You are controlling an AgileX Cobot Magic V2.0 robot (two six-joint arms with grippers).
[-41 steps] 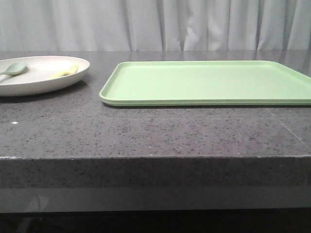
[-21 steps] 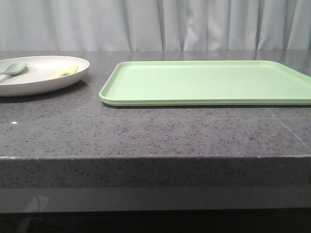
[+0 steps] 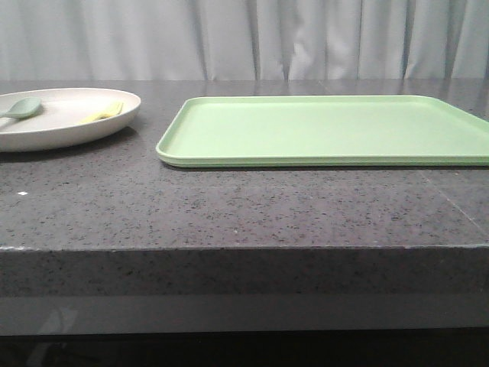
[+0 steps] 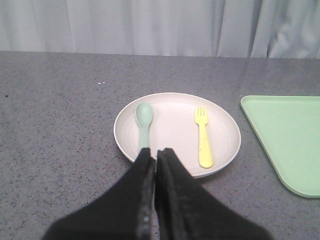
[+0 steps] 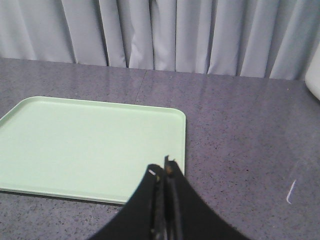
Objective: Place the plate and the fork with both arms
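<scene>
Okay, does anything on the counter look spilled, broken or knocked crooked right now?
Nothing stands out. The plate sits flat on the counter, with the fork and the spoon lying side by side inside it. The green tray lies flat beside the plate, bare. No spills or damage show.

Front view: plate (image 3: 65, 122) cut by the left edge, spoon (image 3: 23, 107) handle running out with it; fork (image 3: 103, 113) mostly hidden behind the plate's rim, tines too small to tell; tray (image 3: 328, 130) clipped at the right edge. Left wrist view: spoon handle end covered by the black fingers (image 4: 157, 165) at lower centre; tray corner cut off at right. Right wrist view: tray's left end lost past the frame edge.
</scene>
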